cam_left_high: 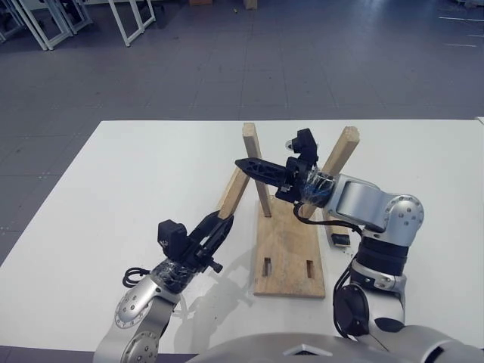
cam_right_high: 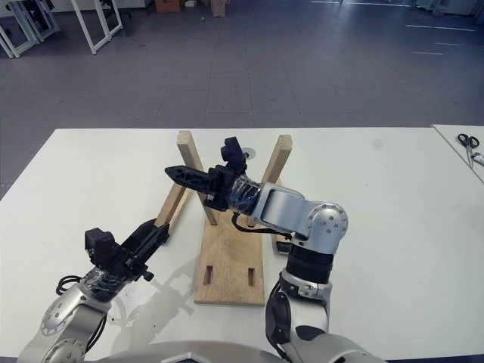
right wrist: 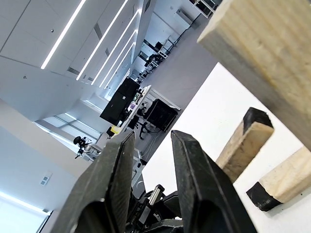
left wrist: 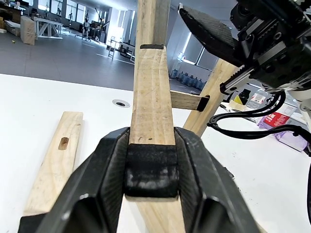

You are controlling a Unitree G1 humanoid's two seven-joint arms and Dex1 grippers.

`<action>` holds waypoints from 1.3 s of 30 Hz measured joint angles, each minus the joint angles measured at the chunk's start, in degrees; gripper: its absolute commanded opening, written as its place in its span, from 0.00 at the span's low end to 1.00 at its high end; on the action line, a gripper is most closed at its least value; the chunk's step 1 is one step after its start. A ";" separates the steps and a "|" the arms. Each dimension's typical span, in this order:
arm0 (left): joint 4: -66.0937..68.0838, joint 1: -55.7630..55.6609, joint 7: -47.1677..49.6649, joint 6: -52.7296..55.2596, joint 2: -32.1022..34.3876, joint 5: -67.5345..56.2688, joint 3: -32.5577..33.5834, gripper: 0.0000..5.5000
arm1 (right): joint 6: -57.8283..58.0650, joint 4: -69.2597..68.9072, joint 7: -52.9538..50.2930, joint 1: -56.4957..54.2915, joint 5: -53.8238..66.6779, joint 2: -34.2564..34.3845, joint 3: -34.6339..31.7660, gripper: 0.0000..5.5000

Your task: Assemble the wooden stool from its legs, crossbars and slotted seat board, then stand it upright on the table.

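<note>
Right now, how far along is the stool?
Done: an upright pale wooden leg and a leaning leg rise from the slotted seat board. In hand: the left gripper clamps a third leg; the right gripper hovers open. Left: empty near slots, then standing it upright.

From my remote station I look across the white table (cam_left_high: 113,189) to the grey floor (cam_left_high: 227,60) beyond it, white metal frames (cam_left_high: 128,19) standing past its far left corner, a second white table (cam_right_high: 457,162) off its right side, long ceiling light strips (right wrist: 63,34) overhead.
</note>
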 measured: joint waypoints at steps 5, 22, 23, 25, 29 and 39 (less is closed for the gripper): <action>-0.03 -0.78 1.24 -0.11 -0.01 0.00 0.16 0.24 | -4.13 0.24 -2.30 1.58 1.91 -4.81 3.99 0.25; -0.73 -1.40 2.78 -0.19 -0.42 0.21 -2.47 0.24 | -13.05 5.54 0.56 0.52 0.65 -11.55 13.49 0.21; -0.73 -1.32 2.79 -0.20 -0.43 0.60 -2.71 0.24 | -13.66 6.60 1.00 -0.03 0.00 -11.22 13.60 0.19; -0.69 -1.19 3.19 -0.29 -0.48 1.21 -2.99 0.24 | -14.38 8.35 1.67 -0.68 -1.14 -10.47 13.61 0.14; -0.61 -1.25 4.14 -0.57 -0.85 1.92 -3.31 0.24 | -15.63 9.17 1.40 -0.64 -1.61 -8.59 13.58 0.12; -0.97 -0.45 4.97 -0.50 -1.04 3.21 -5.59 0.46 | -20.18 4.51 -6.23 5.23 -0.44 -4.53 13.29 0.07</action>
